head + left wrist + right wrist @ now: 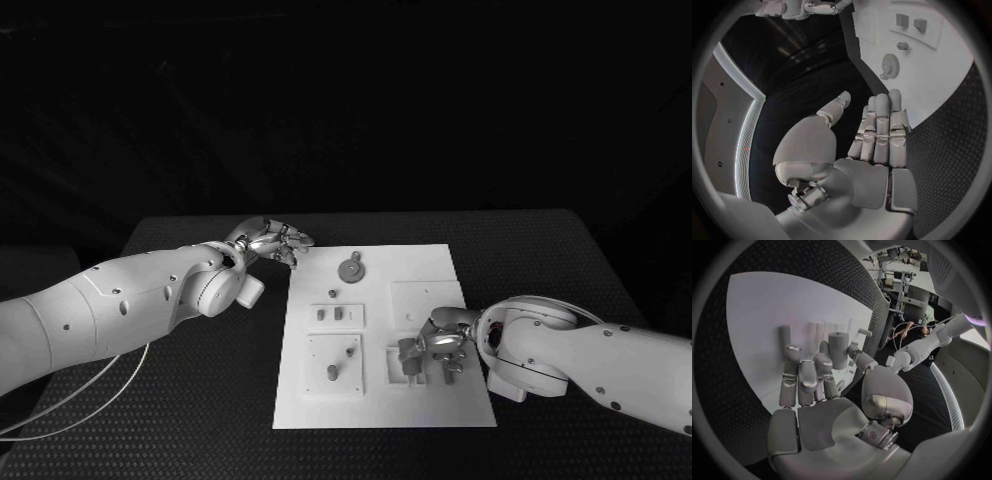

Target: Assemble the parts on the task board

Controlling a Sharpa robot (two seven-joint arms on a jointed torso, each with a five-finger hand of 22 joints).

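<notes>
Two hands frame your task board [433, 262], a flat, matte white rectangular plate lying in the middle of the head view on the black table [577, 250], whose surface has a fine woven grain. On the board's upper part you see a round grey disc part [351, 267] with a small tab, and just below it a small grey peg [333, 293]. Lower left sit two raised white square blocks, the upper one with two short grey pegs, the lower one with a grey pin [333, 372]. Your left hand [271, 240], of jointed silver metal, hovers at the board's upper left corner, fingers loosely curled, holding nothing. Your right hand [437, 343] is at the board's lower right, fingers bent down over the slotted block [411, 365] there.

In the left wrist view, the left hand [873, 140] lies flat and open, fingers straight and side by side, thumb apart, empty, with the disc part [890, 65] beyond its fingertips.

In the right wrist view, the right hand [817, 385] pinches an upright grey cylindrical part [838, 350] between thumb and fingers, against the white board [773, 305].
</notes>
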